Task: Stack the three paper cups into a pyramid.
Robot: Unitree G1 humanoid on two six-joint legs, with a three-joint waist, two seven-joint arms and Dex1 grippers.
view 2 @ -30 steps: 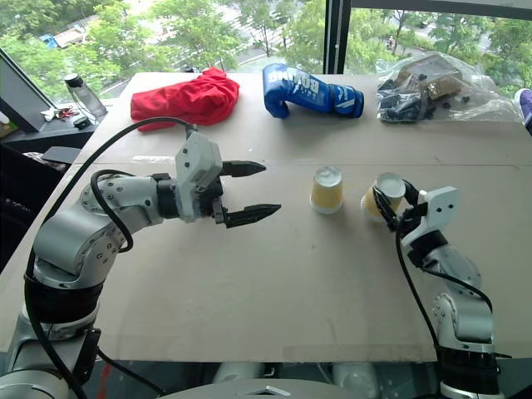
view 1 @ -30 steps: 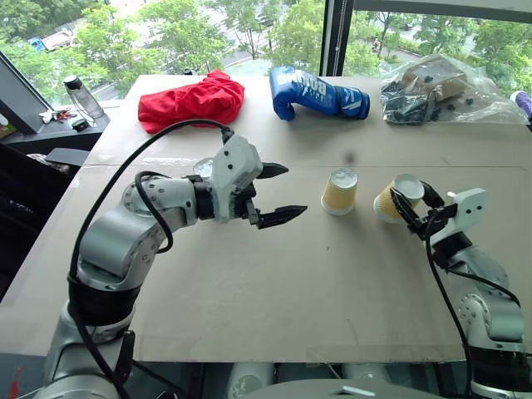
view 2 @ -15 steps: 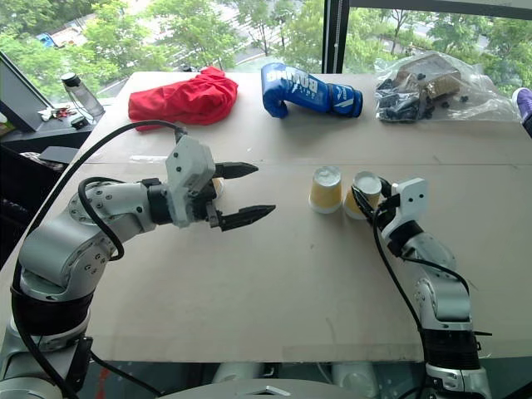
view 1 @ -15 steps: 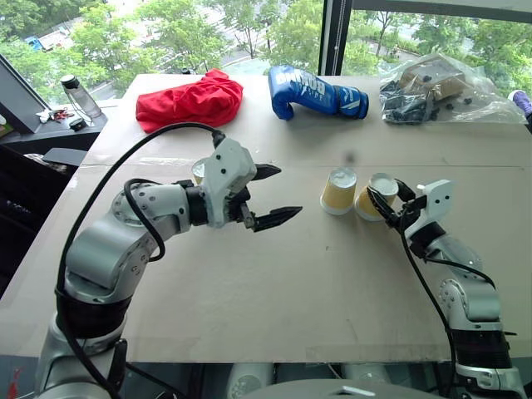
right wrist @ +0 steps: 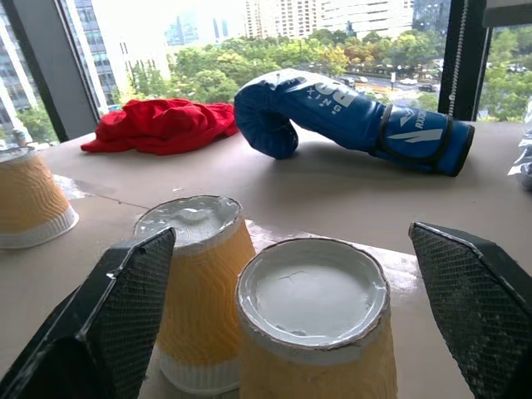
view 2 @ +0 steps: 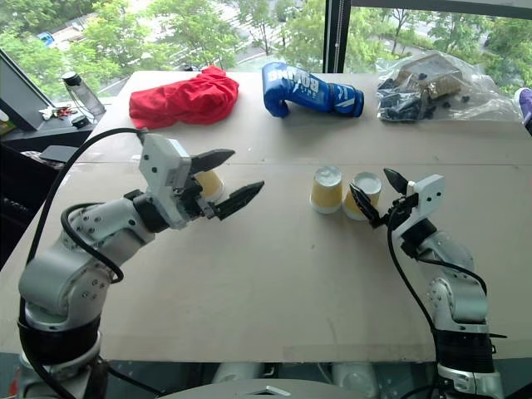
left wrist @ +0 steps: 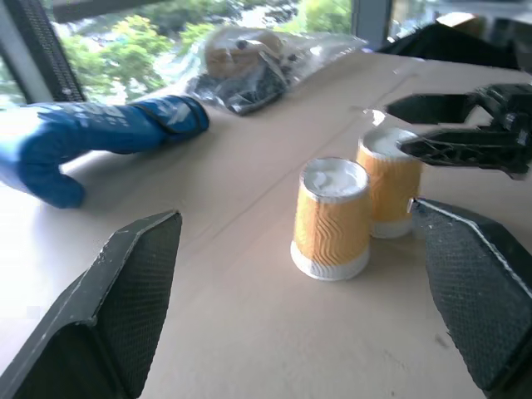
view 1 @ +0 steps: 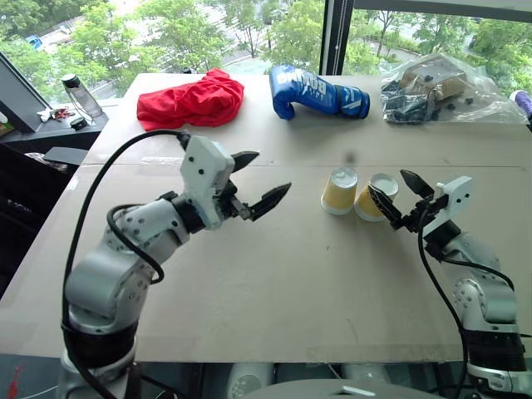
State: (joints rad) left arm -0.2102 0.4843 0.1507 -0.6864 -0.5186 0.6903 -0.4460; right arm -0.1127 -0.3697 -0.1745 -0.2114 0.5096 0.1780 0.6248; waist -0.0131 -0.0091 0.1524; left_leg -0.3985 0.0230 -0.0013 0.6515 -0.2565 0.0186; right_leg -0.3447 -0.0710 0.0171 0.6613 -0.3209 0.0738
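Tan-yellow wavy ribbing with white bases is seen on the paper cups (right wrist: 312,332), a blue glove (view 1: 317,92) carries white lettering, the cloth (view 1: 191,100) is plain red.

Tan tabletop (view 1: 274,291) spanning the frame. At upper left, red cloth (view 1: 191,100); upper centre, blue boxing glove (view 1: 316,93); upper right, clear bag of parts (view 1: 436,91). Mid-right, two inverted paper cups (view 1: 339,191) (view 1: 374,196) just beside each other; third cup (view 2: 209,182) mid-left.

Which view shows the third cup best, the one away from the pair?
Right eye view: the third cup stands upside down behind the left gripper, partly hidden. Right wrist view catches it at the frame edge, cut off.
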